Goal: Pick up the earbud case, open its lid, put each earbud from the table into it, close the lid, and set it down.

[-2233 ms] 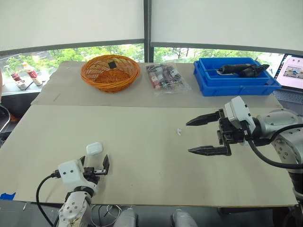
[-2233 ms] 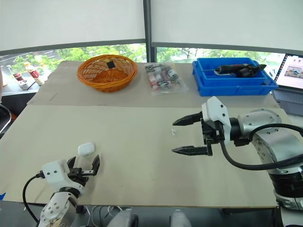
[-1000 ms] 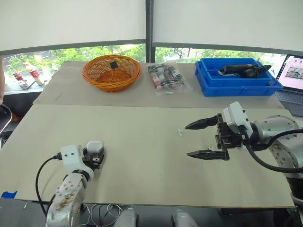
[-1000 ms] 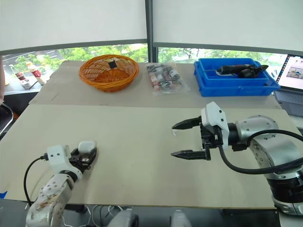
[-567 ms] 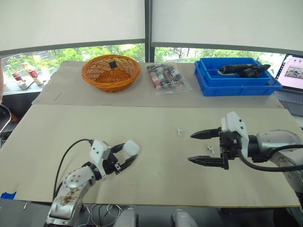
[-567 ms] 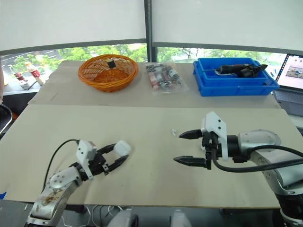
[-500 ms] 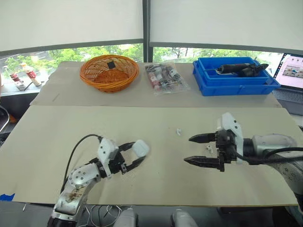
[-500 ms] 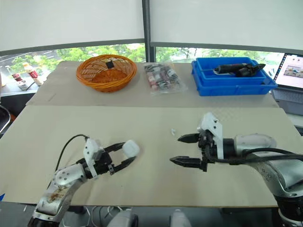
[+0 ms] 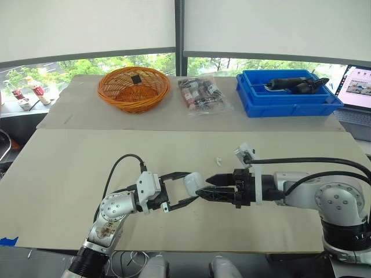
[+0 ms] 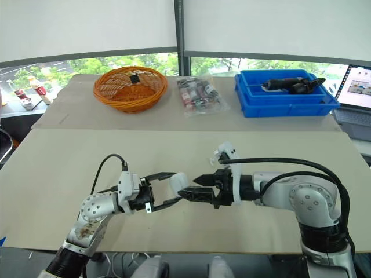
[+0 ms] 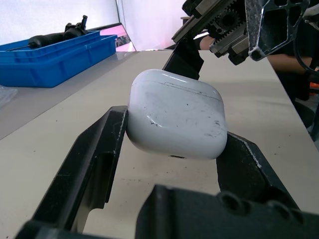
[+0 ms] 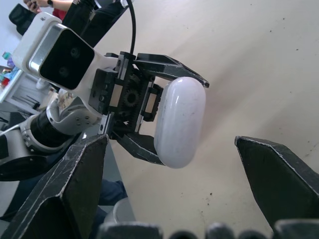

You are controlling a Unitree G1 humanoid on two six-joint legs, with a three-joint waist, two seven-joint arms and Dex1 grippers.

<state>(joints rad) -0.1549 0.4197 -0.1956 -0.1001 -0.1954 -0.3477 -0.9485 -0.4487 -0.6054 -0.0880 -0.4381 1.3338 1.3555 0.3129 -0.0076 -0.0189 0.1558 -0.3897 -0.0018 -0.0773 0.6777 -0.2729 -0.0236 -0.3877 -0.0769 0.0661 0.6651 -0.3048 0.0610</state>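
Here, earbud case [image 9: 192, 183] in left end effector [image 9: 191, 187], seemingly at right end effector [image 9: 203, 192]

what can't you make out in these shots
- black item in basket: eye views, too small to identify
- bag contents: eye views, too small
- laptop: eye views, cut by the right edge
- case underside: left wrist view, hidden by left tool

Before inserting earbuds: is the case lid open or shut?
Shut: the case is one rounded shell, no gap at its seam.
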